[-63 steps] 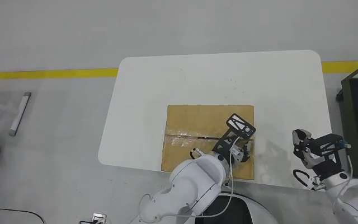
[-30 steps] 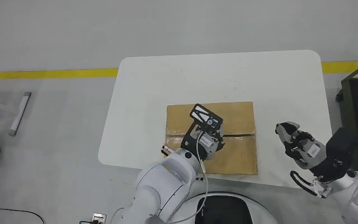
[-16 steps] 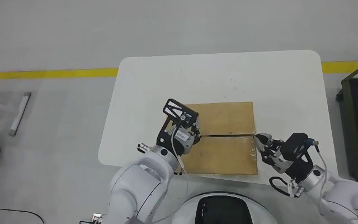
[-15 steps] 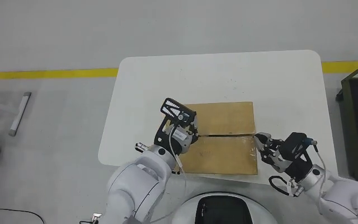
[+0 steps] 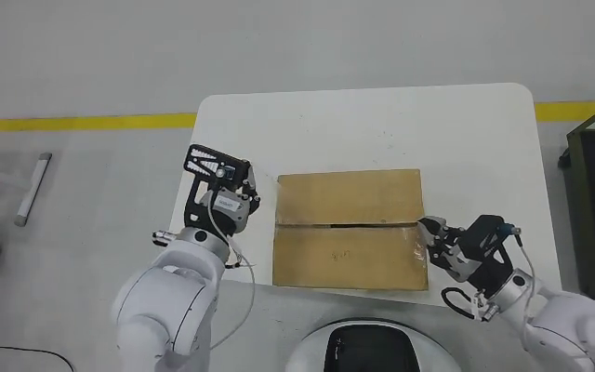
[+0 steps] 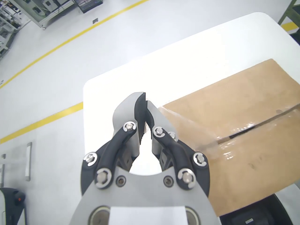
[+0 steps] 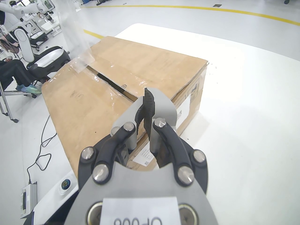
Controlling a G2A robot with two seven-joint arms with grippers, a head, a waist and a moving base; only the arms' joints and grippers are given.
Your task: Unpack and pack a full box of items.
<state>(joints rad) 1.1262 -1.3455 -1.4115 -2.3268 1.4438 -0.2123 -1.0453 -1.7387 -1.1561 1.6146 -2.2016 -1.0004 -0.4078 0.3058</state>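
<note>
Lengthwise, box (image 5: pixel 349 256) runs left-right; left tool (image 6: pixel 145 101) pinches tape (image 6: pixel 187 127).

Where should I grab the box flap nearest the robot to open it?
Probably the near flap by its free edge at the centre seam, from above: a dark gap shows there, the outer edge is a fold, and tape clings at one end.

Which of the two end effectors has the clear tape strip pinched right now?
The left end effector: the clear tape stretches from its tip to the seam of the box. The right end effector sits shut at the box's opposite end.
</note>
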